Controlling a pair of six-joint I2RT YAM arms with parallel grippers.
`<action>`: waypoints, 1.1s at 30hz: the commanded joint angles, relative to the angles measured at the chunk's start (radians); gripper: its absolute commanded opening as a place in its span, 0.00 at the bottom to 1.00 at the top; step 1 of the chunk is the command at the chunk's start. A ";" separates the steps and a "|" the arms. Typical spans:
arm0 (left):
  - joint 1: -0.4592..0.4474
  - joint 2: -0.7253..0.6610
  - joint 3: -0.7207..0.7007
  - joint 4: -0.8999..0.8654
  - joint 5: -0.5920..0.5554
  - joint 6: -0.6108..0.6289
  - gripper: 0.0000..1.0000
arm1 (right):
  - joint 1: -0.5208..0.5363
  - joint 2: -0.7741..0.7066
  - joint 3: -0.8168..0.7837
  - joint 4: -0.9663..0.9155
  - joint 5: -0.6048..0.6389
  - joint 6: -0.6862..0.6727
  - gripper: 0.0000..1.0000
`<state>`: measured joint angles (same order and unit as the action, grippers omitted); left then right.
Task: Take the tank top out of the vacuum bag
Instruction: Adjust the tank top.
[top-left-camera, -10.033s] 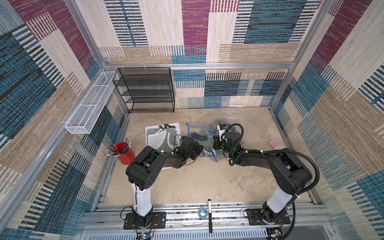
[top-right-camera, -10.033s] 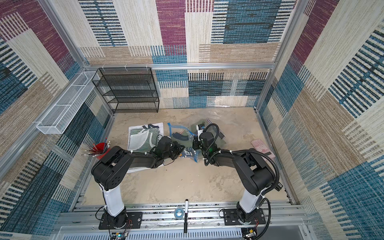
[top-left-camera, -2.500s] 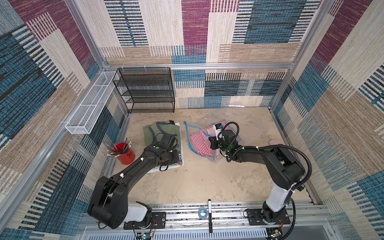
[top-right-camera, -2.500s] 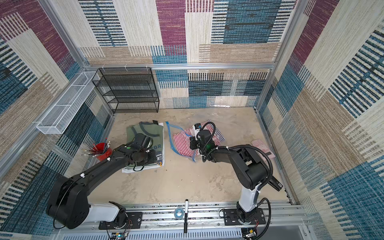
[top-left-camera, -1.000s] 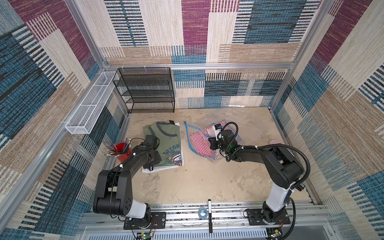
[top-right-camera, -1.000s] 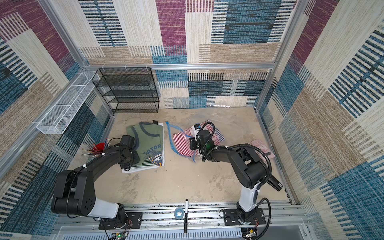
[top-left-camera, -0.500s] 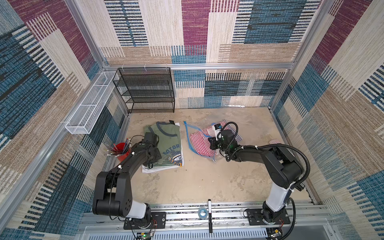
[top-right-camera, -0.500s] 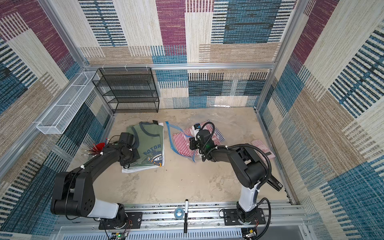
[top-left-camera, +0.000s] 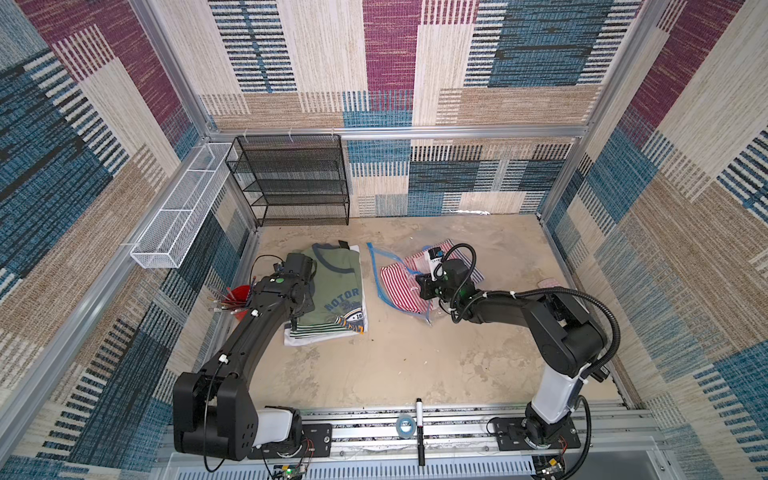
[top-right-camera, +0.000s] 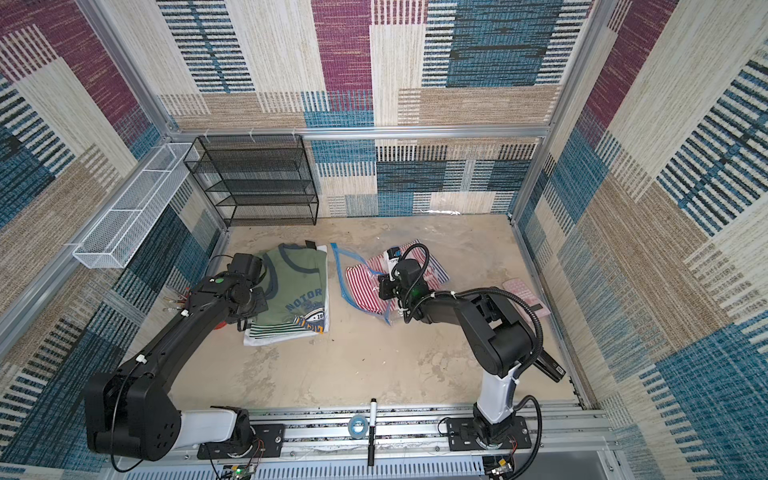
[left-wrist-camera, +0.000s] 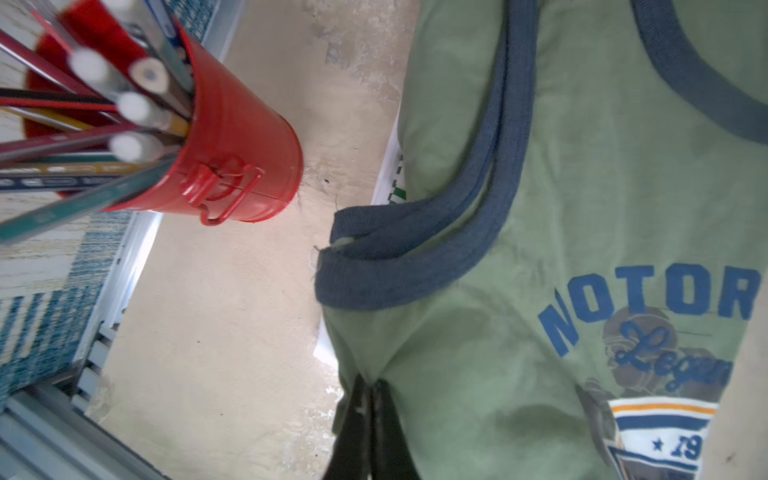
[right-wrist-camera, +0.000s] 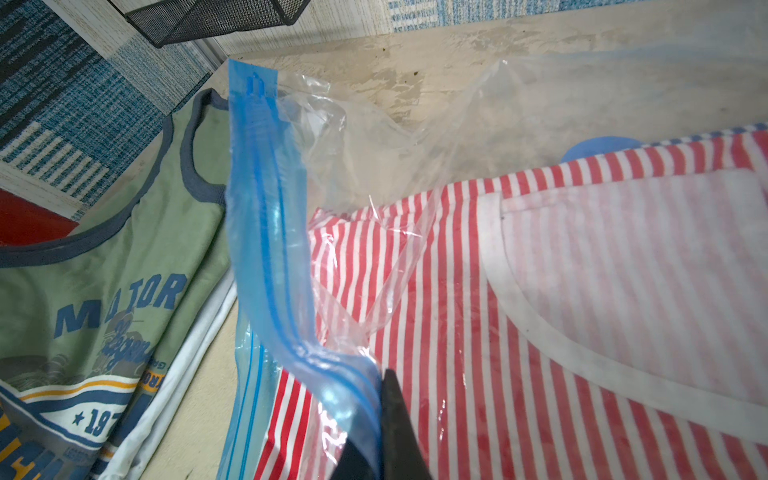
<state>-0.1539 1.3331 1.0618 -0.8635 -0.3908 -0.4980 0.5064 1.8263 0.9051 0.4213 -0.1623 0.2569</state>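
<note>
Clamping green navy-trimmed tank top (top-left-camera: 336, 282), outside clear crinkly vacuum bag (top-left-camera: 399, 291) toward surface's (top-left-camera: 395, 365) left edge: left claw (left-wrist-camera: 370, 390); right claw (right-wrist-camera: 376, 415) clamps bag's blue strip (right-wrist-camera: 266, 249).

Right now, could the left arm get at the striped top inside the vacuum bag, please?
Probably, once freed: the left gripper is shut on the green tank top. The vacuum bag around the striped top lies right beside it, its blue edge pinched up by the right gripper.
</note>
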 joint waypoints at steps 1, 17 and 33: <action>-0.009 -0.012 0.006 -0.062 -0.092 -0.018 0.00 | 0.001 0.009 0.012 0.004 -0.011 0.005 0.00; -0.051 -0.026 -0.008 -0.082 -0.225 -0.058 0.29 | 0.001 0.018 0.020 -0.003 -0.016 0.006 0.00; -0.223 0.614 0.645 0.037 0.018 0.076 0.39 | 0.001 0.003 0.009 0.013 -0.027 0.016 0.00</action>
<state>-0.3771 1.8442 1.5875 -0.8021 -0.3279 -0.4496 0.5064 1.8404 0.9165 0.4107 -0.1761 0.2604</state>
